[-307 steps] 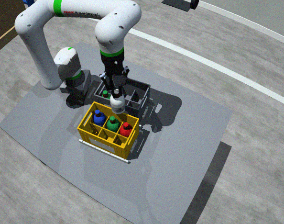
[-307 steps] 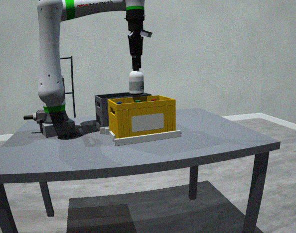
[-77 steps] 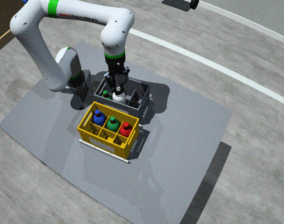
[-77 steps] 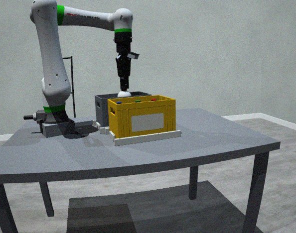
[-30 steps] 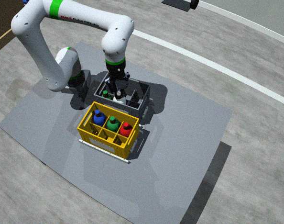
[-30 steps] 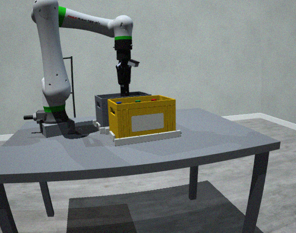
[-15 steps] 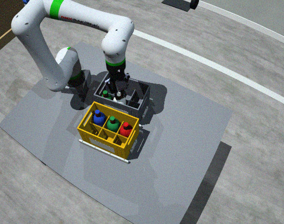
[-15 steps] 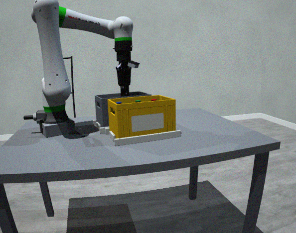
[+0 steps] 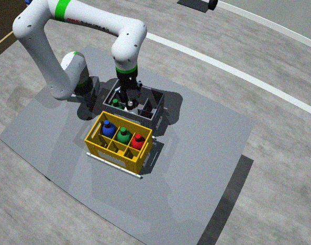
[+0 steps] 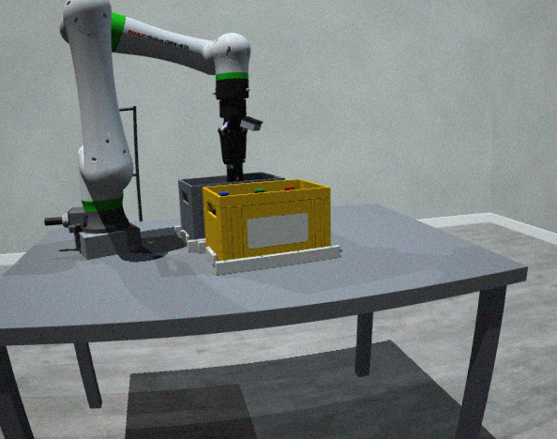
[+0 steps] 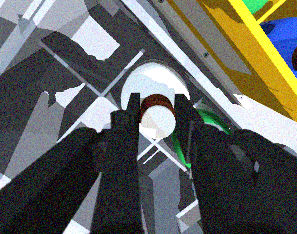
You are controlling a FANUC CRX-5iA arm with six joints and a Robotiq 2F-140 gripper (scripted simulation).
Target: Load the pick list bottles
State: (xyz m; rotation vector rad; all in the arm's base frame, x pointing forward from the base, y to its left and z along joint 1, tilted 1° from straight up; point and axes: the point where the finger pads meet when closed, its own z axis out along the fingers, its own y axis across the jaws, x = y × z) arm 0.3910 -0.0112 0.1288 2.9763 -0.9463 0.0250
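My gripper point(image 9: 130, 102) point(image 10: 234, 176) point(image 11: 156, 108) reaches down into the grey crate point(image 9: 160, 103) point(image 10: 191, 203) and is shut on the neck of a white-labelled bottle point(image 9: 129, 107) point(image 11: 144, 80). The bottle stands upright in a cell on the side nearest the yellow crate; I cannot tell if it touches the bottom. A green-labelled bottle point(image 9: 115, 103) point(image 11: 208, 120) stands in the cell beside it. The yellow crate point(image 9: 129, 163) point(image 10: 227, 226) holds a blue bottle point(image 9: 108, 129) point(image 11: 282, 40), a green bottle point(image 9: 123, 135) and a red bottle point(image 9: 137, 141) in one row. The pick list is not in view.
White stop rails point(image 9: 113, 165) point(image 10: 278, 260) edge the yellow crate's front. The robot base point(image 9: 81, 79) point(image 10: 104, 235) stands at the table's back left. The two crates stand close together on the grey table point(image 9: 190, 163) point(image 10: 411, 264).
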